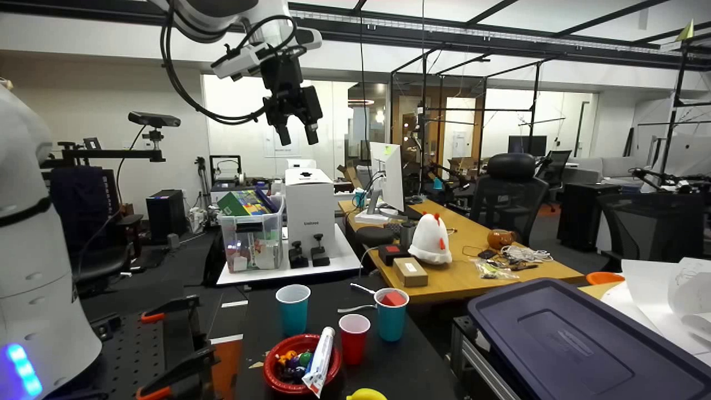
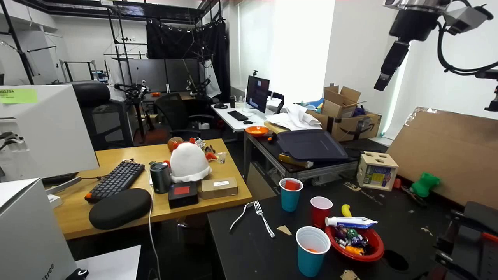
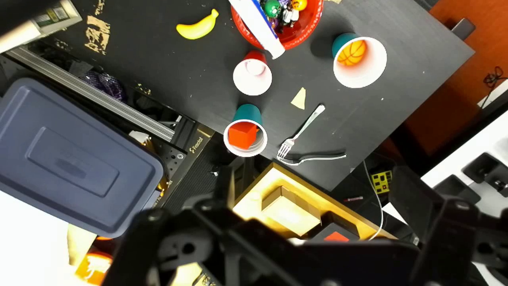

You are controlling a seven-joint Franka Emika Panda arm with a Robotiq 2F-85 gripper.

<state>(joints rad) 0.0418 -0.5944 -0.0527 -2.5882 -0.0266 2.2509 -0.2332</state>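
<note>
Overhead, empty jaws spread wide, a fork (image 3: 291,142) near a tabletop (image 3: 357,127) corner, teal cup (image 1: 391,319) holding red block (image 3: 241,135) near one edge

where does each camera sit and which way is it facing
An exterior view: near the robot base, facing over the dark table to the wooden desk; base, arm and open gripper show.
An exterior view: beside a white box, facing across the table to the dark-blue lid; gripper upper right.
Wrist view: behind the fingers, looking down on the table; they show below.
Both exterior views share the gripper and red cup.
</note>
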